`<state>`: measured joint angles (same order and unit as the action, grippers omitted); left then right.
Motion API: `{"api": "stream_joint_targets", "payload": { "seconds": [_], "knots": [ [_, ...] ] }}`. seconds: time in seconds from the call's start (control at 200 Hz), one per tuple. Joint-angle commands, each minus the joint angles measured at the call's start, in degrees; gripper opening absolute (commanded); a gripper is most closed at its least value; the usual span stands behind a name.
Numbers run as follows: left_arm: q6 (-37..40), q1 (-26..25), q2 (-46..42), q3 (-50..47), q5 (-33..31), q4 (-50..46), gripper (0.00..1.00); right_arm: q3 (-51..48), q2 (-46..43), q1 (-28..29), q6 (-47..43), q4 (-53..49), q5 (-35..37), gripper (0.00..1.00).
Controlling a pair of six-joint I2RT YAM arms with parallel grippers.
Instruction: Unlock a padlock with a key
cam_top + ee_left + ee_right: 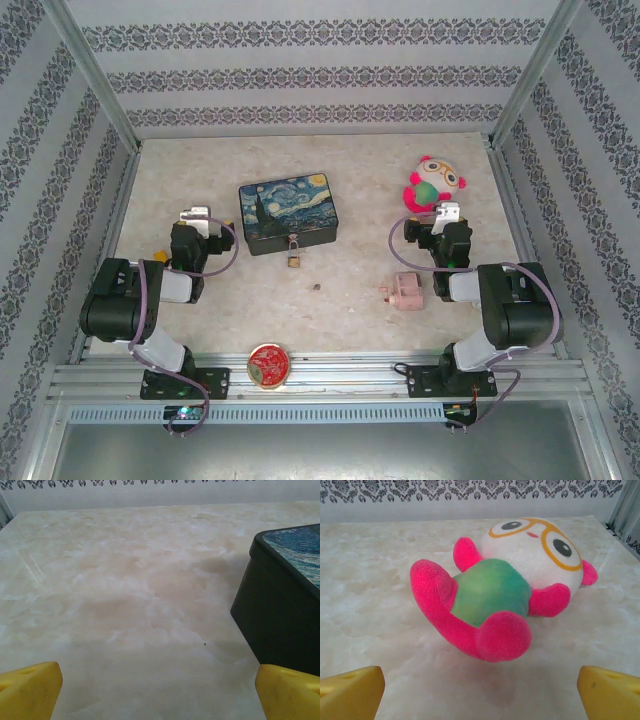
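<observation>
In the overhead view the padlock (293,258) sits just below the middle of the frame, touching the near face of the Starry Night box (289,213). The key (316,287), a dark speck, lies on the bare counter (200,170) a little to the lower right of the padlock and apart from it. A pink blocky object (405,290) is right of centre, a plush toy (432,182) is at upper right, and a red round disc (268,364) rests on the rail at the bottom. The left tool (194,215) is just left of the box. The right tool (447,213) is just below the toy.

In the left wrist view the left tool (159,692) stands wide and empty, its yellow fingertips (27,690) in the bottom corners and the box's dark corner (280,615) at right.

In the right wrist view the right tool (480,692) is equally wide and empty, with the toy (495,590) lying on its back mid-frame.
</observation>
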<state>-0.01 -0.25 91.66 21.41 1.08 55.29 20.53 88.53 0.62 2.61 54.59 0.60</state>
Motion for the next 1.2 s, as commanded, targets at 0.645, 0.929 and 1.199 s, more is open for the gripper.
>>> {"api": "stream_joint_targets", "payload": {
  "seconds": [0.645, 0.929, 1.199],
  "knots": [
    [0.0, 0.6, -0.5, 0.9, 0.5, -1.1, 0.99, 0.9, -0.8, 0.0, -0.7, 0.3, 0.6, 0.98],
    [0.2, 0.6, -0.5, 1.0, 1.1, -1.3, 0.99, 0.9, -0.8, 0.1, -0.7, 0.3, 0.6, 0.98],
    [-0.5, 0.6, -1.0, 0.8, -0.3, -1.2, 0.99, 1.3, -1.3, 0.1, -0.6, -0.7, 0.7, 0.98]
  ]
}}
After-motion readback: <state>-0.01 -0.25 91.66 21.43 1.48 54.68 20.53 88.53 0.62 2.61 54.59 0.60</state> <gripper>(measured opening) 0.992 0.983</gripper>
